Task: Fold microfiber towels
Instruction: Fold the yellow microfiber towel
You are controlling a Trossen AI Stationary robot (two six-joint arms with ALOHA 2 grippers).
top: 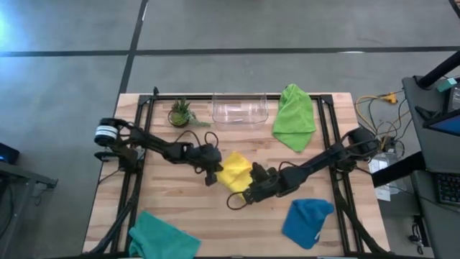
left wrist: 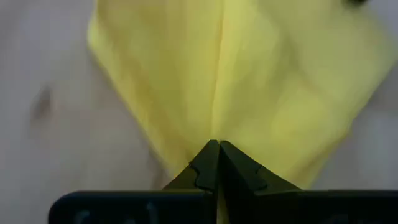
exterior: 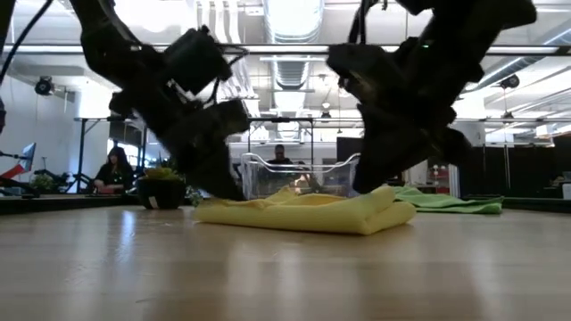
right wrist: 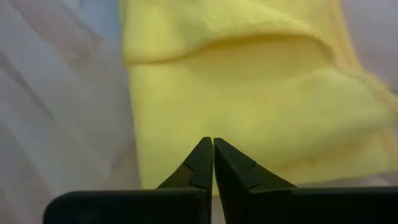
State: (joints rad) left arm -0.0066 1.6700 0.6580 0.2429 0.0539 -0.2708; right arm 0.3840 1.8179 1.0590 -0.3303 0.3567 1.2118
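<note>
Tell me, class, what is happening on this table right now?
Both arms are working on the yellow towel in the middle of the table. The left gripper is shut on one edge of it, and the right gripper is shut at the opposite edge. The lime green towel, blue towel and teal towel lie loose around it, not yet folded.

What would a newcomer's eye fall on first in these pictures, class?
First, the bright yellow towel at the middle of the wooden table, with the left gripper and right gripper each shut on an edge of it. Next, the lime green towel beside the clear bin at the far edge, then the blue towel and teal towel near the front.
</note>
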